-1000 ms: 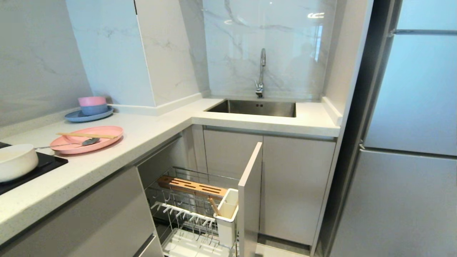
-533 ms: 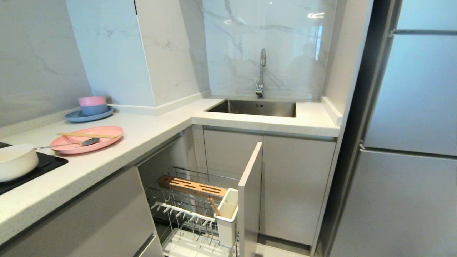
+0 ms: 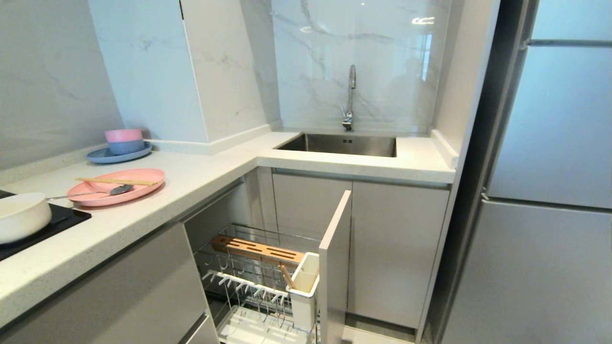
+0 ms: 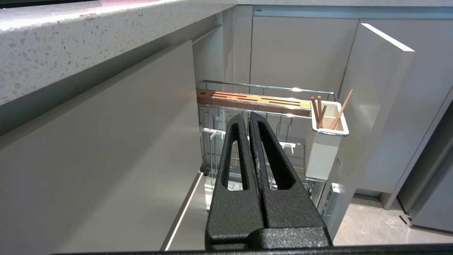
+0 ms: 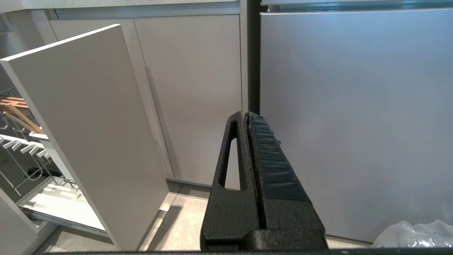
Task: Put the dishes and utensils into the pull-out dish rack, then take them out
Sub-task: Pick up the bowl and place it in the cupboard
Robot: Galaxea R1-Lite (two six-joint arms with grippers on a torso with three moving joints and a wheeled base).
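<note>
The pull-out dish rack (image 3: pixel 258 251) stands drawn out below the counter, its pale grey front (image 3: pixel 334 267) facing right. Its white utensil cup (image 3: pixel 304 286) holds several brown sticks (image 4: pixel 318 109). On the counter at the left, the cream-white bowl (image 3: pixel 21 217) sits on a black cooktop. Light wooden chopsticks (image 3: pixel 117 181) and the metal spoon (image 3: pixel 95 193) lie across a pink plate (image 3: pixel 138 184). Neither arm shows in the head view. My left gripper (image 4: pixel 246 117) is shut and empty, low, facing the rack (image 4: pixel 254 104). My right gripper (image 5: pixel 246 117) is shut and empty, facing the cabinet doors.
Small pink and blue bowls (image 3: pixel 124 140) are stacked on a blue plate (image 3: pixel 103 155) at the back left. A steel sink (image 3: pixel 342 143) with a faucet (image 3: pixel 350 98) is in the corner. A tall fridge (image 3: pixel 550 191) fills the right. A plastic bag (image 5: pixel 414 233) lies on the floor.
</note>
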